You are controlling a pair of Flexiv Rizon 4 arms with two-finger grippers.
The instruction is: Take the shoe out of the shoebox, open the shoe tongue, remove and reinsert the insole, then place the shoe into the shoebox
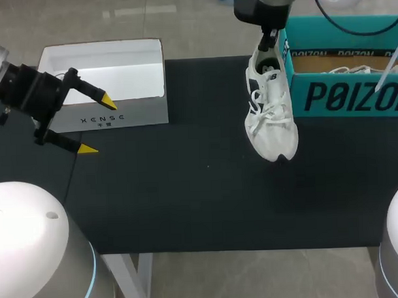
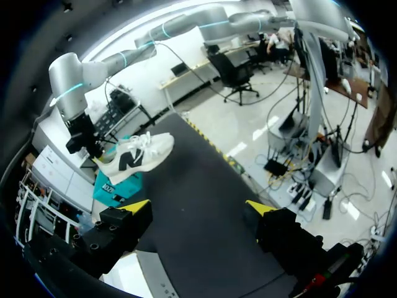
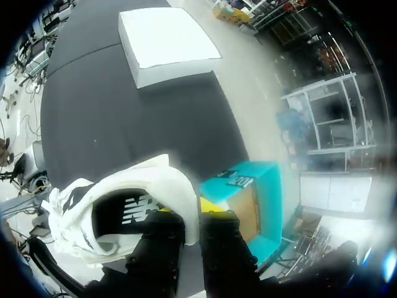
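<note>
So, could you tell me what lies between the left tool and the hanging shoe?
Between the left tool and the shoe only bare black tabletop shows, in the head and left wrist views.

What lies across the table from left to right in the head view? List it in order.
White box → white shoe → teal shoebox

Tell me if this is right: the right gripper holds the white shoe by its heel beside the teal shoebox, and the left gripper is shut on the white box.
Wrong on the left gripper: it is open and holds nothing, by the white box, as the head view shows. The right gripper does hold the white shoe by its heel beside the teal shoebox.
</note>
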